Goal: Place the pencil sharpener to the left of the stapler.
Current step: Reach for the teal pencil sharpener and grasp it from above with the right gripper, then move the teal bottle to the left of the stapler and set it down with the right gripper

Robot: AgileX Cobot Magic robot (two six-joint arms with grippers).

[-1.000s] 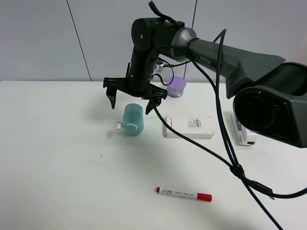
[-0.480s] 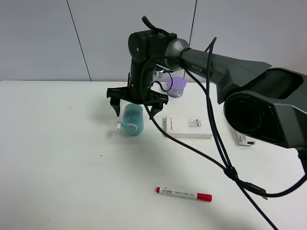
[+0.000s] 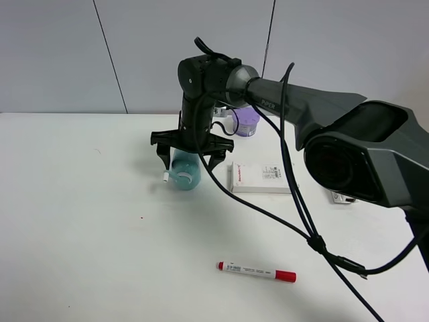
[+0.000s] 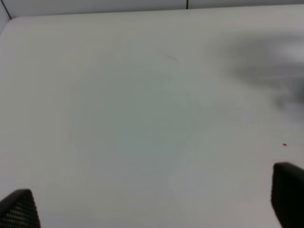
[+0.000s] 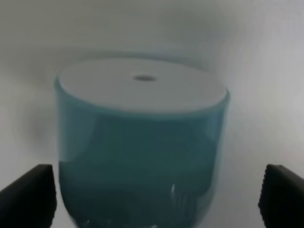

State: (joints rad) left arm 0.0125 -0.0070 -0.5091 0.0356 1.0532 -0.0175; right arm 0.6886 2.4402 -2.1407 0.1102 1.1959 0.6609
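The teal pencil sharpener (image 3: 184, 172) lies on the white table left of centre, its small white crank (image 3: 167, 176) pointing left. My right gripper (image 3: 188, 156) reaches across the middle and hangs open just over it, one finger on each side. In the right wrist view the pencil sharpener (image 5: 141, 142) fills the space between the open fingertips (image 5: 29, 197). Only a small white bit of the stapler (image 3: 342, 196) shows at the right, behind my right arm. The open left gripper (image 4: 153, 204) appears only in the left wrist view, over bare table.
A flat white box (image 3: 263, 178) lies just right of the sharpener. A purple round container (image 3: 247, 123) stands behind it near the wall. A red-capped marker (image 3: 257, 272) lies near the front. My right arm's black cable (image 3: 315, 241) hangs across the right half.
My right gripper has come down and slightly right, from above the sharpener to straddling it. The sharpener has not moved.
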